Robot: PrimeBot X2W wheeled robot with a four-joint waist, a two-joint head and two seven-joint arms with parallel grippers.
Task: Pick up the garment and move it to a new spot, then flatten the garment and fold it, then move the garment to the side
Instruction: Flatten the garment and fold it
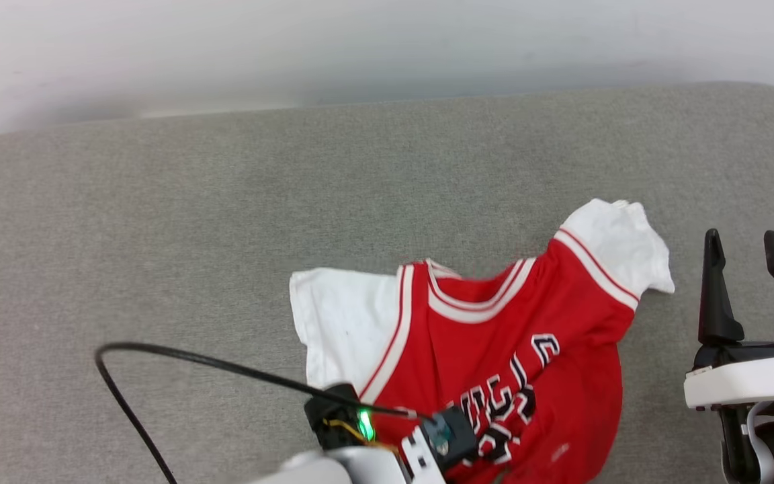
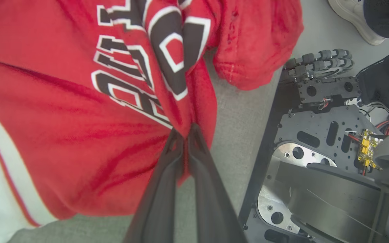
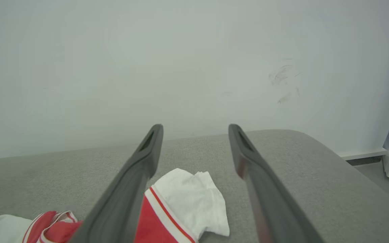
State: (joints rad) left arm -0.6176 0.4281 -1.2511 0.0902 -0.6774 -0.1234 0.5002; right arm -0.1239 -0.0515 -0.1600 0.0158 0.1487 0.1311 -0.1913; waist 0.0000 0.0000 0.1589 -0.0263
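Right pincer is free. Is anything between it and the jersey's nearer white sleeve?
Nothing visible. Only bare grey cushion separates the open right pincer from the white sleeve of the red jersey. The left pincer is shut on the jersey's red chest fabric, away from that path.

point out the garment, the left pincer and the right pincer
garment [image 1: 588, 323], head view, on the red chest beside the lettering
left pincer [image 2: 185, 132], left wrist view, midway between its fingertips, shut on the garment
right pincer [image 1: 742, 238], head view, midway between its two open fingertips
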